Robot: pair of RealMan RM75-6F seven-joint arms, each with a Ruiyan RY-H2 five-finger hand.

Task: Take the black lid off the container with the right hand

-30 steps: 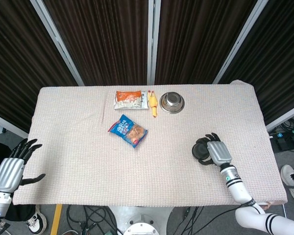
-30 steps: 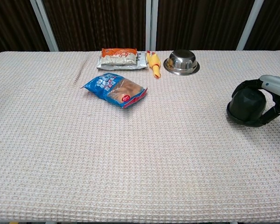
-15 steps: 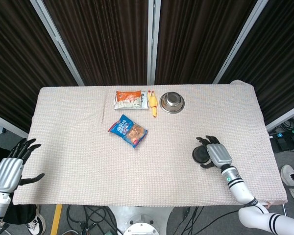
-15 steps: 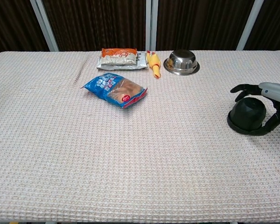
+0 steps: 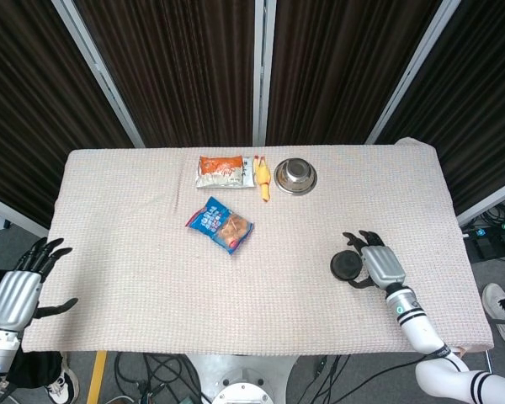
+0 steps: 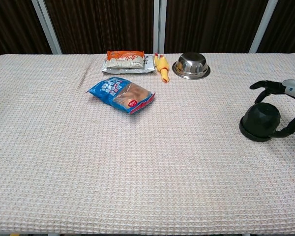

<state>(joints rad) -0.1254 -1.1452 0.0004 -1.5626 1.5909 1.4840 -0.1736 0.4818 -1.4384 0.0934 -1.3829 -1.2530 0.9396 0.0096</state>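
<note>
The black domed lid (image 5: 347, 266) sits on a shallow black dish near the table's right side; the chest view shows the dish's rim at the lid's base. My right hand (image 5: 380, 263) is just to its right, fingers spread and low beside the dome, holding nothing. In the chest view the right hand (image 6: 290, 93) is open close beside the lid, its thumb low by the lid's base. A steel bowl (image 5: 295, 176) stands at the back. My left hand (image 5: 21, 290) hangs open off the table's left front corner.
An orange snack packet (image 5: 220, 171) and a yellow rubber chicken (image 5: 263, 178) lie beside the bowl at the back. A blue snack bag (image 5: 220, 225) lies left of centre. The table's right edge (image 5: 465, 269) is close to my right hand.
My right hand, which was wrapped around the lid a second ago, has spread its fingers but is still close beside it. The lid stays on the dish.
</note>
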